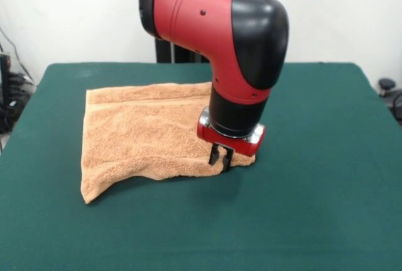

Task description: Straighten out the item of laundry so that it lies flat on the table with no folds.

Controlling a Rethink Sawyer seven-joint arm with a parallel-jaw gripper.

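Note:
The light orange-tan towel [147, 136] lies on the dark green table [314, 189], left of centre. Its far edge lies straight. Its near edge runs slanted and looks rolled under, and the near left corner [88, 195] sticks out toward the camera. My gripper [220, 160] comes straight down from the red and black arm onto the towel's near right corner. Its dark fingers stand close together at the towel's edge and pinch the cloth, low against the table. The arm hides the towel's far right part.
The robot's black pedestal [173, 51] stands behind the table's far edge. Cables and dark gear [12, 95] sit off the table's left side, and a dark object [388, 88] sits off its right side.

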